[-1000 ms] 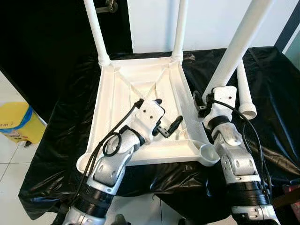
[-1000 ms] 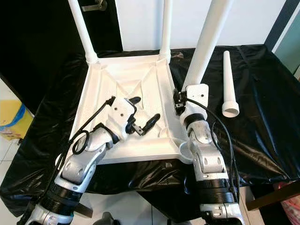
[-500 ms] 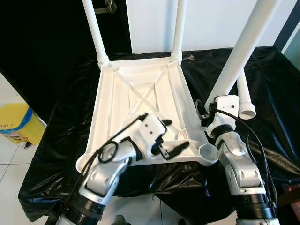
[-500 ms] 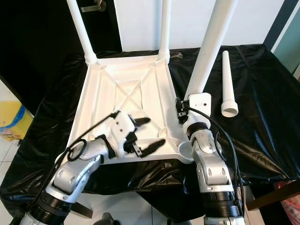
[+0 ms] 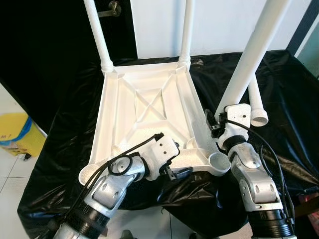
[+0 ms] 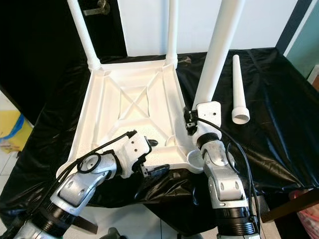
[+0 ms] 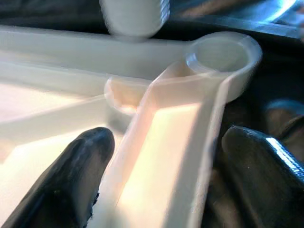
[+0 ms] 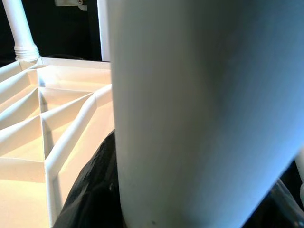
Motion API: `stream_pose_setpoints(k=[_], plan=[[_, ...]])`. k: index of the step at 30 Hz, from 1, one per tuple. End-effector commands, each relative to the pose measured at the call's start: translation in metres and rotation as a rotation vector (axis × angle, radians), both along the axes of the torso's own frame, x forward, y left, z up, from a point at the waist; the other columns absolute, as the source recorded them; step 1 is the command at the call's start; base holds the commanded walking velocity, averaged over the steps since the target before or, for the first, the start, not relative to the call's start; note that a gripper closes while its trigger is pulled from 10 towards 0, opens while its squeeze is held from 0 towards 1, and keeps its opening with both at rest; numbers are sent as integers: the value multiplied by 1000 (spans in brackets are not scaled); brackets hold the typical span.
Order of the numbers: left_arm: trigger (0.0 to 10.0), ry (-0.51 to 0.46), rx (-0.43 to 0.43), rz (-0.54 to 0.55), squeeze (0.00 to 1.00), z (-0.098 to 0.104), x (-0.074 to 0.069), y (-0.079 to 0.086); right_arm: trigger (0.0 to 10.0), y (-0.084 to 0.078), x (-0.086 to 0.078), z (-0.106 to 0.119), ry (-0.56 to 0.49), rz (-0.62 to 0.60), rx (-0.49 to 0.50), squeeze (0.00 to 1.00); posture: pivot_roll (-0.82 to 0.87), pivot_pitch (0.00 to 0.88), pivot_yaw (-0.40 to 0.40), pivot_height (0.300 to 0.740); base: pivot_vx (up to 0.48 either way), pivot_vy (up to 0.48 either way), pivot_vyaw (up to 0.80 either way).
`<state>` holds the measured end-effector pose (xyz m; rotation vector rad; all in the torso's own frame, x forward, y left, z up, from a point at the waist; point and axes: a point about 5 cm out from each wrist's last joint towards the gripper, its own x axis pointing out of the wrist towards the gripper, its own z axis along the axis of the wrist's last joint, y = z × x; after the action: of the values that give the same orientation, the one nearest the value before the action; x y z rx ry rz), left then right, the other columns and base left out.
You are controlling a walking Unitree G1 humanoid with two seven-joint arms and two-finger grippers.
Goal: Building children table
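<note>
Two legs [image 5: 98, 37] already stood in the far corner sockets of the white tabletop [image 5: 144, 114], which lay upside down on a surface covered with black plastic sheet [image 5: 75, 114], so about half of the building seemed done. The third leg [image 6: 215, 57] was held by the right gripper [image 6: 199, 115], whose jaws I judged to be closed on its lower end; the leg rose tilted, just beside the right edge of the tabletop and a little beyond the empty socket [image 5: 220, 162] at the near right corner, not yet inside it. The fourth leg [image 6: 238, 89] lay loose on the sheet, to the right of the tabletop and well apart from it. The left gripper [image 7: 164, 161] was at the near edge of the tabletop, near that same socket, with its jaws open and one black finger [image 7: 71, 175] on each side of the white rim, seemingly to hold the tabletop steady; the wrist view did not make clear if the fingers already pressed the rim. What remained, in my judgement, was to bring the third leg over the near right socket and fix it, and then do the same for the near left socket [image 5: 87, 174] with the loose leg. Behind the surface there was a white wall [image 5: 214, 25] and a dark door with a metal handle [image 5: 110, 8]. On the left, a yellow container [image 5: 12, 137] stood on the pale tiled floor [image 5: 10, 184].
</note>
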<state>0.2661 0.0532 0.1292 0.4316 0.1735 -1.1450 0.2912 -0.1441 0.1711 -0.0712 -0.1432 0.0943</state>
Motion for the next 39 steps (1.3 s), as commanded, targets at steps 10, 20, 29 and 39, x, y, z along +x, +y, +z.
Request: stream_pose_setpoints(k=[10,20,29,39], plan=[[10000,-117,79,305,0,-2,35,9,10000,2,1,6,-5,12,-8,0,-136,7,-1,740,0,0,0],[10000,-198,68,497,0,10,63,21,10000,3,1,5,-4,9,-4,0,-146,0,9,740,0,0,0],[10000,-231,71,580,0,19,75,35,10000,2,1,5,-5,5,-5,0,-148,0,12,740,0,0,0],[10000,-12,-229,102,0,31,24,-1,10000,-1,0,2,5,-5,-6,0,-138,5,6,740,0,0,0]])
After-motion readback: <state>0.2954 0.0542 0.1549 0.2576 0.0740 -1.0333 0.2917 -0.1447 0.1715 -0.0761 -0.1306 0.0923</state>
